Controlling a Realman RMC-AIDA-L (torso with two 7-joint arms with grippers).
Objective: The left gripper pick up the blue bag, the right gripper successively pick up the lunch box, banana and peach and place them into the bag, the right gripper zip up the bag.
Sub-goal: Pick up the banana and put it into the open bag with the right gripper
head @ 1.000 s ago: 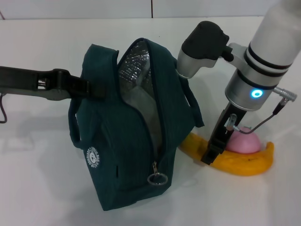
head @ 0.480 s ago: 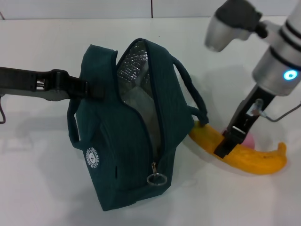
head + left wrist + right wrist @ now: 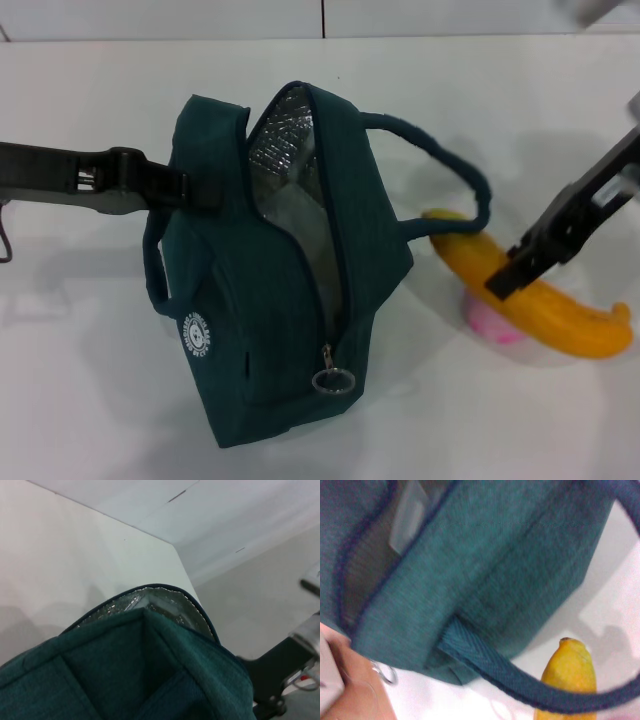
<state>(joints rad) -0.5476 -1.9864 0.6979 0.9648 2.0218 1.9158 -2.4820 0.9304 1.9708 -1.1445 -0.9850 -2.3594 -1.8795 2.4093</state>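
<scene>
The woven teal blue bag [image 3: 270,300], foil-lined and unzipped, stands upright with the left gripper [image 3: 185,188] clamped on its top edge, while beside it the right gripper [image 3: 515,275] grips the smooth curved banana [image 3: 540,300], lifted above the pink peach [image 3: 490,322].

Banana [image 3: 535,295] and peach [image 3: 490,320] right of bag [image 3: 270,300]
</scene>
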